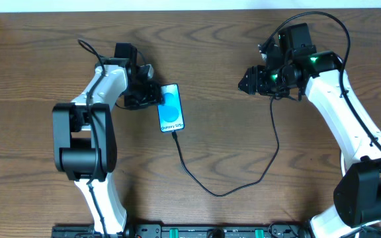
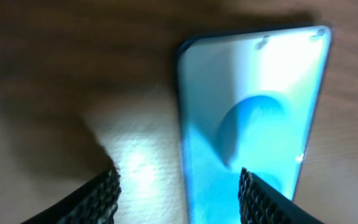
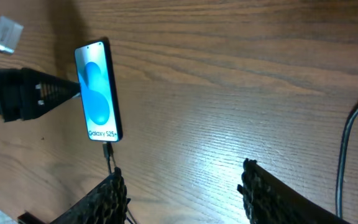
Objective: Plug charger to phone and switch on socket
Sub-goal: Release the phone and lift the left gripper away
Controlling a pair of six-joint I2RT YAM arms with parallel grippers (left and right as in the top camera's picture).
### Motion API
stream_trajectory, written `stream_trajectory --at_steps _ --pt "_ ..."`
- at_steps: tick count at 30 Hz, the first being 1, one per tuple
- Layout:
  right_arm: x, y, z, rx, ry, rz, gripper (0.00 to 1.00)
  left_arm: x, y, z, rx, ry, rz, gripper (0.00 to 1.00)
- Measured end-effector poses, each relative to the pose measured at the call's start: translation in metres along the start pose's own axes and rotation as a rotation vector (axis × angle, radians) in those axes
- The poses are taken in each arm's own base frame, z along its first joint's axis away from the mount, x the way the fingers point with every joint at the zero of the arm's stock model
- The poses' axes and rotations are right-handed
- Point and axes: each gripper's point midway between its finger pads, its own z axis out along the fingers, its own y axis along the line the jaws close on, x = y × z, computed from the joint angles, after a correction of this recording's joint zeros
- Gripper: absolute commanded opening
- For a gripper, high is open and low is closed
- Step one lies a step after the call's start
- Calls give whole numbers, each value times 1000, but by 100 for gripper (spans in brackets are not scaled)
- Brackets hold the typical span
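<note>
The phone [image 1: 170,108] lies face up on the wooden table, its blue screen lit. The black charger cable [image 1: 217,193] is plugged into the phone's lower end [image 1: 175,135]. It loops across the table and runs up under my right arm, where its plug head is hidden. My left gripper [image 1: 153,93] is open at the phone's upper left edge. In the left wrist view [image 2: 179,193] one finger is over the screen [image 2: 253,118] and the other over bare table. My right gripper [image 1: 246,82] is open and empty above bare table [image 3: 182,193], far right of the phone [image 3: 97,93]. The socket is out of view.
The table [image 1: 230,39] is dark brown wood. The cable's connector [image 3: 109,150] sits at the phone's lower end in the right wrist view, and another stretch of cable [image 3: 345,155] hangs at the right. The left arm's base [image 1: 140,232] stands left of the phone.
</note>
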Motion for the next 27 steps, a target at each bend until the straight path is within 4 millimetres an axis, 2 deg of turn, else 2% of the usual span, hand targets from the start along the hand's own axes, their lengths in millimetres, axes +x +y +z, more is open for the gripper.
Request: stream_trajectory --at_steps 2,4,7,9,11,12,14,16,19,23,27 --pt "-1 -2 -2 1 -3 -10 56 -2 1 -17 -32 -28 6 66" --pt "-3 -4 -8 4 -17 -16 50 -11 -6 -47 -46 -106 23 74" --pt "-10 -12 -31 20 -73 -18 34 -27 -28 -123 -36 -314 63 81" --pt "-15 -19 -53 39 -126 -10 21 -27 -46 -181 -19 -461 95 84" --pt "-18 -30 -78 65 -183 13 9 -16 -62 -236 -1 -594 131 86" --pt "-19 -37 -91 81 -210 28 1 -10 -67 -252 5 -631 139 86" --pt "-18 -48 -104 101 -232 56 1 8 -74 -281 13 -694 157 86" --pt "-17 -69 -119 134 -253 110 1 22 -79 -299 20 -733 169 87" --pt "-17 -102 -133 180 -271 187 1 37 -82 -315 25 -769 179 87" --pt "-20 -145 -157 232 -334 274 1 48 -85 -330 31 -811 191 88" --pt "-25 -179 -180 274 -411 336 1 55 -88 -339 35 -838 198 88"
